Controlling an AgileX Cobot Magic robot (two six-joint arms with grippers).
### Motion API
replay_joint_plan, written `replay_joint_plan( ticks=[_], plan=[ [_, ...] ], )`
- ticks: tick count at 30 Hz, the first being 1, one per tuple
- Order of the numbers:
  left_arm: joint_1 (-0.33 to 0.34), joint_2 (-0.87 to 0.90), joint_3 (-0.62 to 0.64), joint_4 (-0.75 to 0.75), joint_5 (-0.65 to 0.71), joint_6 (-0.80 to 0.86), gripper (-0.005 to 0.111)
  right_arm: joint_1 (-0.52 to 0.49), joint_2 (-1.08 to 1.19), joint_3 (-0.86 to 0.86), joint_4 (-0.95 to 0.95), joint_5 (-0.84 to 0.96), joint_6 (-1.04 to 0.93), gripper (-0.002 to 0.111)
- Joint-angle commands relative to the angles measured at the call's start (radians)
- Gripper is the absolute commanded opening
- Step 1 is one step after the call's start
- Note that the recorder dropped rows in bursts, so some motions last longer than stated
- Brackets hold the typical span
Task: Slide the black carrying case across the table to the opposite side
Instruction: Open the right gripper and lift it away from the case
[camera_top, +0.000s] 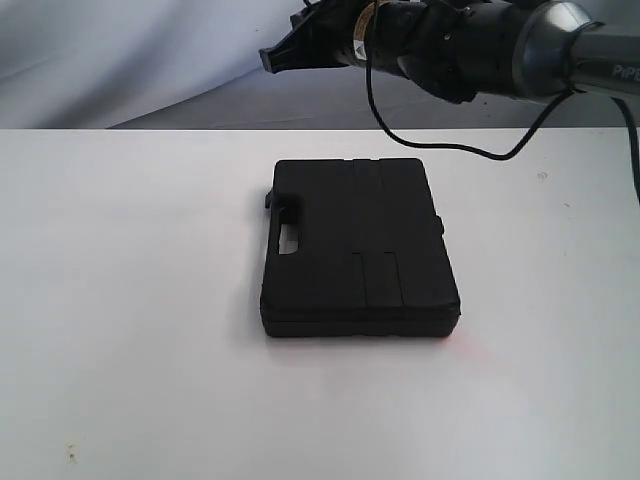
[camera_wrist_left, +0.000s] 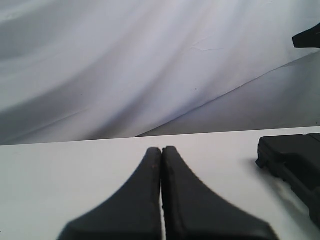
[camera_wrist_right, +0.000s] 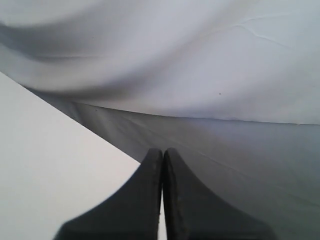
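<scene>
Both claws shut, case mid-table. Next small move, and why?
Probably ease the left claw, shut as it is, toward the black case until it meets the handle side. It is apart from the case, so no push can start. The right claw hangs high near the far edge of the table.
</scene>
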Motion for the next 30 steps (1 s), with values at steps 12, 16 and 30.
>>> replay_joint_plan(
  ticks=[12,16,30],
  plan=[
    [0.002,-0.004,0.003,-0.001,-0.006,-0.001,0.000,-0.036,-0.014,0.005,-0.002,-0.089,-0.011,0.000],
    [0.002,-0.004,0.003,-0.001,-0.006,-0.001,0.000,-0.036,-0.014,0.005,-0.002,-0.118,-0.011,0.000],
    [0.002,-0.004,0.003,-0.001,-0.006,-0.001,0.000,-0.036,-0.014,0.005,0.493,-0.042,-0.613,0.000]
  ],
)
